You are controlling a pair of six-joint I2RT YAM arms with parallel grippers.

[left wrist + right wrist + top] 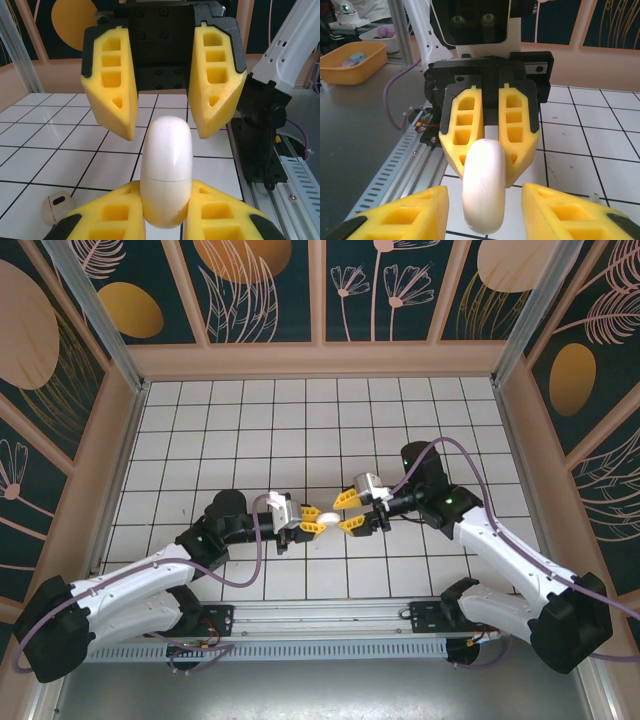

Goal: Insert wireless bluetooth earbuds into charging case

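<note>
Floor: white grid tiles (300, 420), dark grout.
Walls: teal panels (270, 290) w/ gold discs & pale leaf drawings, tan wood frames; left, far, right.
Near edge: slotted metal rail (330, 650).
Beyond rail: grey bench (350, 130), orange tray (350, 60).

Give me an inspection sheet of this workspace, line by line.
Surface: white tiled table, faint smudges.
Job's things: case closed, clamped in the left gripper; one earbud lying on the tiles beside it.
Clutter: nothing seen.
Grippers: left gripper shut on the case; right gripper open, fingers either side of the case's free end, not touching.
Cables: purple cable looping off the arms.
Surroundings: patterned walls; orange bin beyond the table.
</note>
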